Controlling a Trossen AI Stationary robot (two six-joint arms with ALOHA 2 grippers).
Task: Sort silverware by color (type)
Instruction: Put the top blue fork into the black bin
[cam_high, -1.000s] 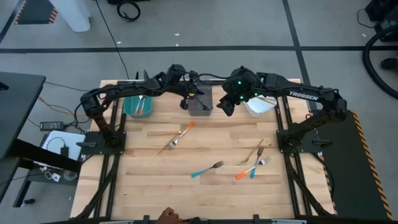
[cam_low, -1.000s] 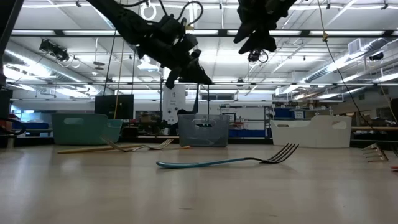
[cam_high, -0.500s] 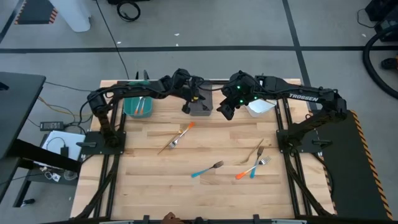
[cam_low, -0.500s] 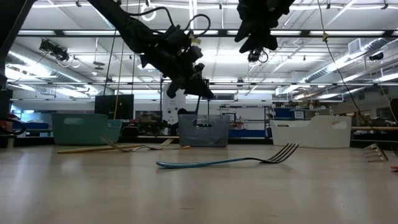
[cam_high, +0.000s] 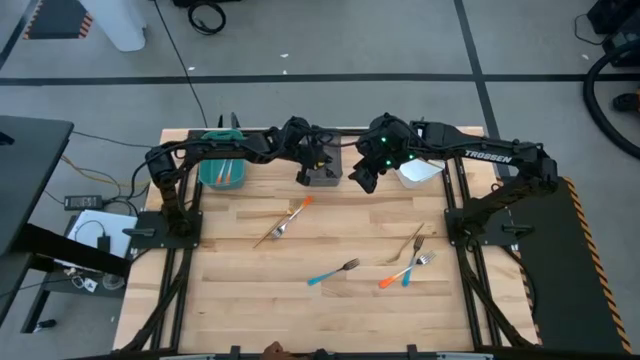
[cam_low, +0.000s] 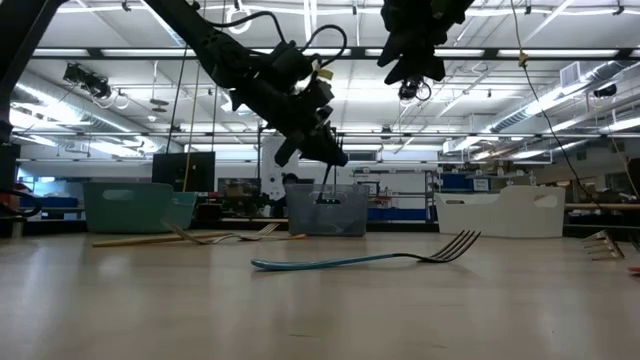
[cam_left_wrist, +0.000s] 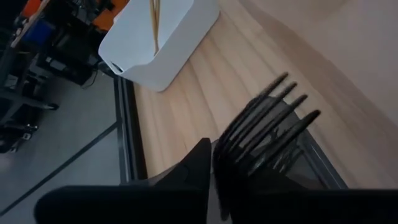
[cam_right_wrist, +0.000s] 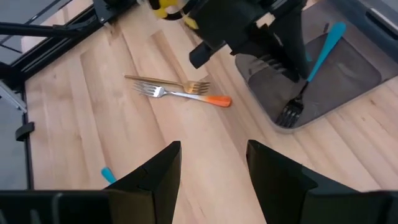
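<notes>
Over the grey bin (cam_high: 322, 174) at the worktop's far edge, the left gripper (cam_high: 303, 177) has lowered, jaws just loosening on a blue fork (cam_right_wrist: 311, 59); that fork is sorted. Right gripper (cam_high: 362, 176) waits, jaws parted.

- Grey concrete floor (cam_high: 330, 40) around the bench, crossed by dark taped lines.
- Ceiling (cam_low: 520, 30) — long strip lights on open trusses.
- Black cables (cam_high: 205, 15) coiled at 11 o'clock.
- Dark desk (cam_high: 25, 170) at 9 o'clock.
</notes>
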